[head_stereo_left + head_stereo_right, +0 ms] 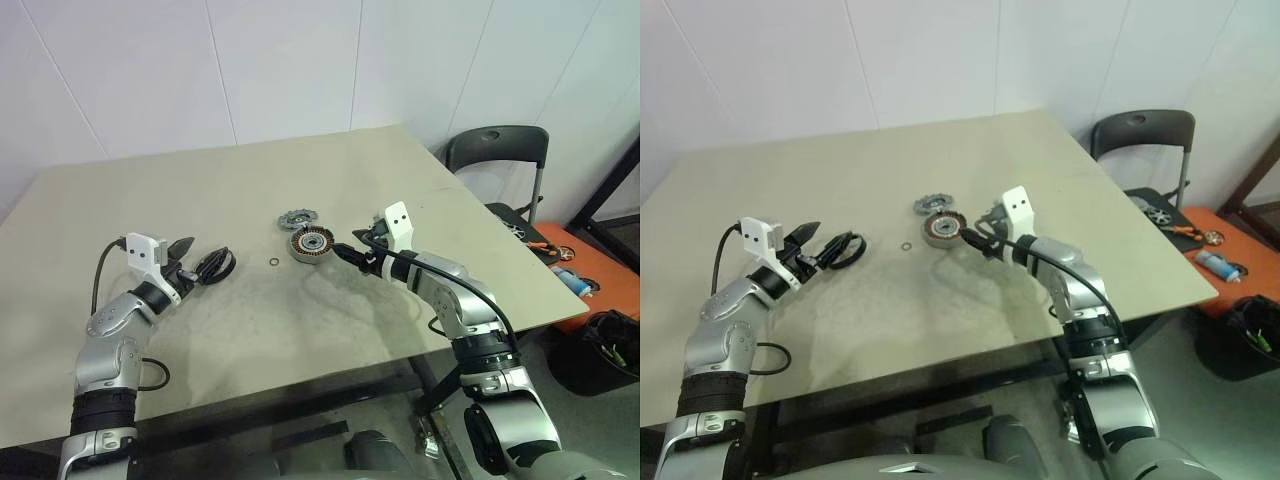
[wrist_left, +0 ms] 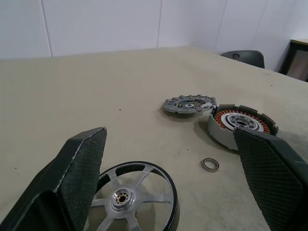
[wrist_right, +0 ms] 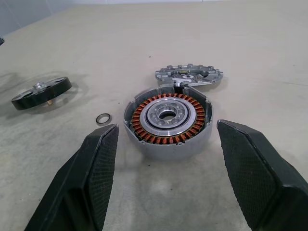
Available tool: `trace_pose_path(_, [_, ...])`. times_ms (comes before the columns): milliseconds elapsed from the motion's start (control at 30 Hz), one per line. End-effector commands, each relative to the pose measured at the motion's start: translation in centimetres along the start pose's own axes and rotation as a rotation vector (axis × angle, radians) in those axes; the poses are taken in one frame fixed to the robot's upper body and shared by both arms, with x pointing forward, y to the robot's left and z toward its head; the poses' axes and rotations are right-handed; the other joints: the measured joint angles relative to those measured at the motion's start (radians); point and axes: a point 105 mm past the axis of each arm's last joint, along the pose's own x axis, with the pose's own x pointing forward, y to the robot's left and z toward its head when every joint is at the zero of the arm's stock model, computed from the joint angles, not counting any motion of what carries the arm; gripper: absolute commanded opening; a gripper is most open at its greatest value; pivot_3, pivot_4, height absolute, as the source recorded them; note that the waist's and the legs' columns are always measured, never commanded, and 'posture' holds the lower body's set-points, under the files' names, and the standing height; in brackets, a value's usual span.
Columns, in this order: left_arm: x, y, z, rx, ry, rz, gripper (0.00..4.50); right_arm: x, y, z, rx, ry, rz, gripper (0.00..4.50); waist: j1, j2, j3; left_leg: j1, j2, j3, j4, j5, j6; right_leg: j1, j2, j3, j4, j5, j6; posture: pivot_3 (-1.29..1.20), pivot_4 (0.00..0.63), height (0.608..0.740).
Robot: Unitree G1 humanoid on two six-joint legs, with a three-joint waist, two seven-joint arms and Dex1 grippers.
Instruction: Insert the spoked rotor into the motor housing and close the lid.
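Your left gripper [image 1: 193, 262] stands wide apart and empty, the spoked rotor [image 2: 135, 197] flat on the table just ahead between its fingers, not yet lifted. Your right gripper [image 3: 166, 168] is likewise apart, the motor housing [image 3: 168, 120] just ahead, the lid [image 3: 189, 76] touching behind it. Insertion and closing both remain.

Workshop: table with motor parts, tools [image 1: 556, 250] nearby

Beige table [image 1: 300, 340], rotor [image 2: 137, 197], housing [image 3: 167, 119], lid [image 2: 188, 104], ring [image 3: 103, 118]
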Motion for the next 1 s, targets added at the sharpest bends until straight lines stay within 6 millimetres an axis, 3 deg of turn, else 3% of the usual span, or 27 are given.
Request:
trace_pose_path(33, [0.3,0.0,1.3,0.035,-0.038,-0.004,4.48,0.2,0.2,1.7,-0.024,-0.05,0.004,3.43,0.0,0.0,0.0,0.0,0.0,0.0,0.0,0.0,0.0,0.0,0.0,0.0,0.0,0.0,0.0,0.0,0.0,0.74])
trace_pose_path(200, [0.4,-0.1,1.3,0.034,-0.04,-0.002,4.48,0.7,1.5,2.1,-0.066,-0.038,0.071,3.43,0.0,0.0,0.0,0.0,0.0,0.0,0.0,0.0,0.0,0.0,0.0,0.0,0.0,0.0,0.0,0.0,0.0,0.74])
trace_pose_path(333, [0.7,-0.1,1.3,0.031,-0.041,-0.004,4.48,2.7,2.6,1.9,-0.336,0.07,0.173,3.43,-0.005,0.001,0.0,0.0,0.0,0.0,0.0,0.0,0.0,0.0,0.0,0.0,0.0,0.0,0.0,0.0,0.0,0.74])
trace_pose_path(467, [1.1,-0.4,1.2,0.029,-0.044,-0.008,4.48,5.2,1.7,3.5,-0.51,0.115,0.2,3.43,-0.005,0.001,0.001,0.001,0.0,0.001,0.0,0.0,0.0,0.0,0.0,0.0,0.001,0.0,0.0,0.0,0.0,0.74])
trace_pose_path(667, [0.5,-1.0,0.7,0.018,-0.05,0.004,4.48,7.0,1.3,4.9,-0.589,0.135,0.212,3.43,-0.004,0.001,0.001,0.0,0.0,0.0,-0.002,0.0,0.0,0.0,-0.001,0.0,-0.002,0.003,-0.004,0.0,0.0,0.74])
trace_pose_path(867, [-0.7,-0.7,0.4,0.012,-0.048,0.042,4.48,7.5,3.0,5.8,-0.656,0.138,0.31,3.43,-0.005,0.002,0.001,-0.004,0.0,0.0,-0.002,0.0,0.0,-0.005,-0.001,0.0,0.0,0.003,-0.004,0.0,0.0,0.74])
trace_pose_path(1000, [-1.1,-0.4,0.3,0.011,-0.045,0.062,4.48,7.2,4.7,7.8,-0.665,0.1,0.438,3.43,-0.005,0.003,0.002,-0.003,0.0,0.0,0.0,0.0,0.0,-0.004,-0.001,0.0,0.001,0.003,-0.004,0.0,0.0,0.74])
